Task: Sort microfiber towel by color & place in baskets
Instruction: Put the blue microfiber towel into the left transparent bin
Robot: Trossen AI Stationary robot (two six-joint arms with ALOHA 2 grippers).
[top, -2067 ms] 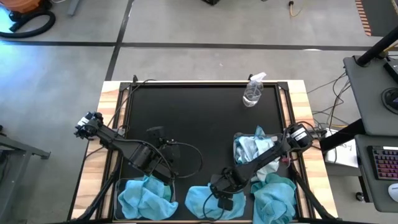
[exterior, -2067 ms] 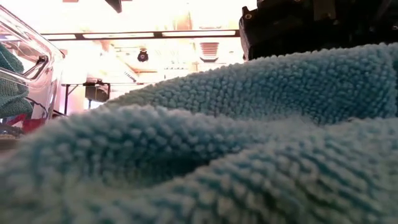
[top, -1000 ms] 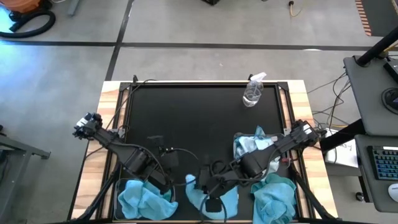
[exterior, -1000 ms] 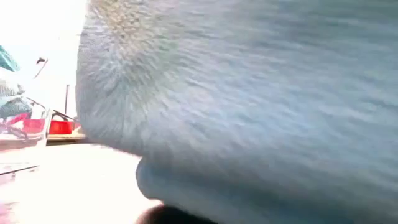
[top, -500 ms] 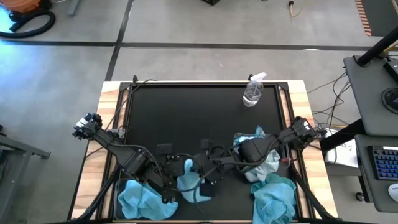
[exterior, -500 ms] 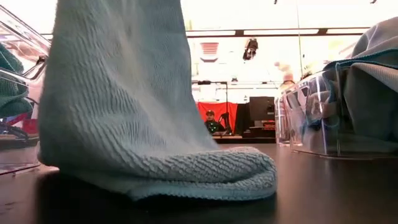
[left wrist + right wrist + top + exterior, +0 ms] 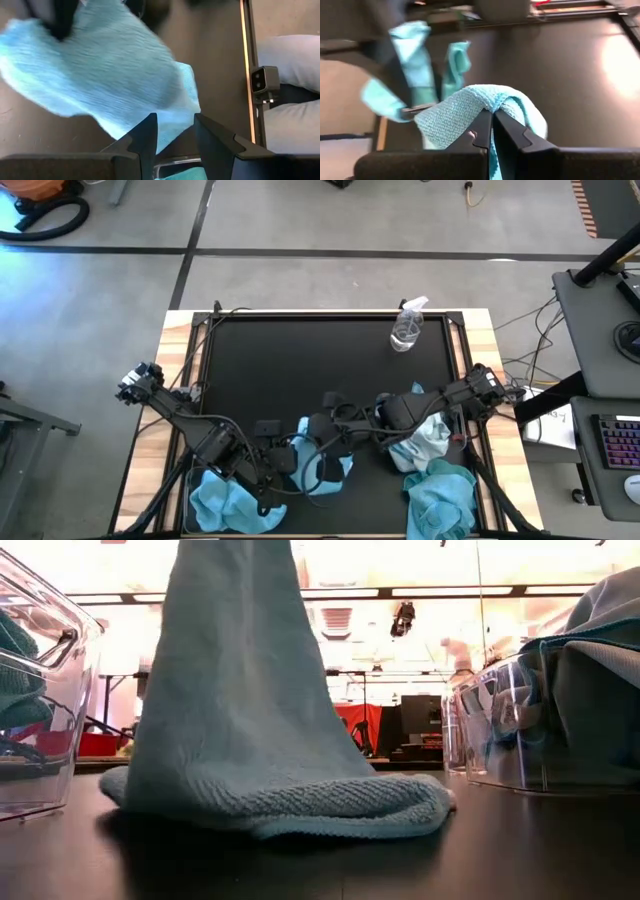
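1. The right gripper (image 7: 312, 432) reaches across the black table (image 7: 300, 360) toward its near middle, fingers (image 7: 512, 131) pressed together on a fold of a light blue towel (image 7: 325, 465).
2. That towel hangs from the pinch, its lower end resting bunched on the table between the two baskets in the low view (image 7: 270, 790).
3. The left gripper (image 7: 283, 463) sits just beside the towel, near the left basket (image 7: 235, 505); its fingers (image 7: 145, 140) are spread apart and hold nothing.
4. The left basket holds bright blue towels. The right basket (image 7: 440, 500) holds whitish-grey and light blue ones.
5. More towels (image 7: 425, 435) lie piled by the right arm.
6. A spray bottle (image 7: 407, 325) stands at the far side.
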